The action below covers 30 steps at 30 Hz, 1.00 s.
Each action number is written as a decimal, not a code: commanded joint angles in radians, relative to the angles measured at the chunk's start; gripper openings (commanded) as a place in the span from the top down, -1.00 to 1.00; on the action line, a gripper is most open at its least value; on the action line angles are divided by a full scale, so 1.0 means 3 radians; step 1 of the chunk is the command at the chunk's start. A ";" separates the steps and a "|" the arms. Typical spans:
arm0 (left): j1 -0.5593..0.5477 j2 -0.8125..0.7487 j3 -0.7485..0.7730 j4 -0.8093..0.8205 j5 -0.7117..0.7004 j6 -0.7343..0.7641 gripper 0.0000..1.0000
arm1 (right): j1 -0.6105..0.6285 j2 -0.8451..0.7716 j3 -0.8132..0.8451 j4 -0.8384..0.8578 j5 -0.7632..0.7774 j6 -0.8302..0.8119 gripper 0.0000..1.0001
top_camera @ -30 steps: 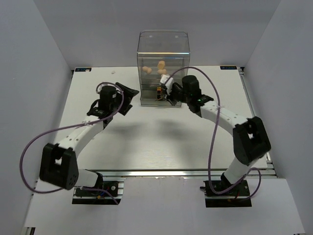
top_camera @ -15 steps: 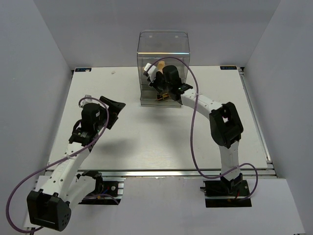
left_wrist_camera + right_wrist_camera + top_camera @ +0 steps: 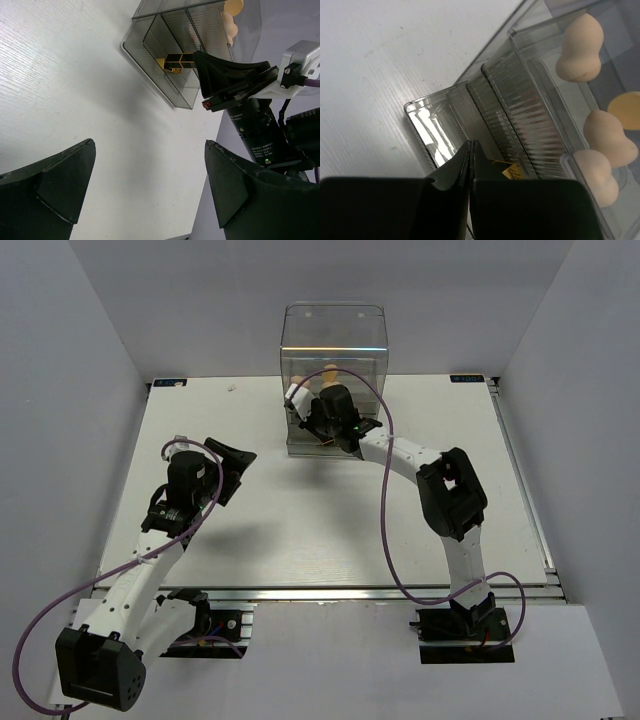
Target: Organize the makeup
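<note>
Right gripper (image 3: 470, 146), shut on nothing at the open bottom drawer (image 3: 420, 107) holding a lipstick (image 3: 172, 62) (sponges (image 3: 580, 47) sit above), could shove the whole box (image 3: 335, 325) along the bench's far edge; left gripper (image 3: 150, 150) hangs wide open, empty.
</note>
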 commanded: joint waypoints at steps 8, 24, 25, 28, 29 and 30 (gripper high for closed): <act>0.0009 -0.0060 0.0026 -0.0037 -0.0028 0.0017 -0.96 | -0.0062 -0.0015 -0.0024 -0.0039 0.0383 -0.0182 1.00; 0.0009 -0.0050 0.0011 0.0004 -0.0013 0.0001 -0.96 | -0.0373 -0.0342 -0.0484 -0.0111 0.0332 -0.0172 1.00; 0.0009 -0.0055 0.0011 0.0009 -0.0013 0.0001 -0.96 | -0.0404 -0.0377 -0.0514 -0.0111 0.0296 -0.0142 1.00; 0.0009 -0.0045 0.0005 0.0025 0.0002 0.0001 -0.96 | -0.0450 -0.0582 -0.0663 -0.0106 -0.0060 -0.0121 1.00; 0.0009 -0.0050 -0.0005 0.0030 0.0007 0.0001 -0.96 | -0.0465 -0.0714 -0.0698 -0.0111 -0.0158 -0.0111 1.00; 0.0009 -0.0045 -0.0005 0.0040 0.0013 0.0006 -0.97 | -0.0486 -0.0781 -0.0765 -0.0126 -0.0367 -0.0116 1.00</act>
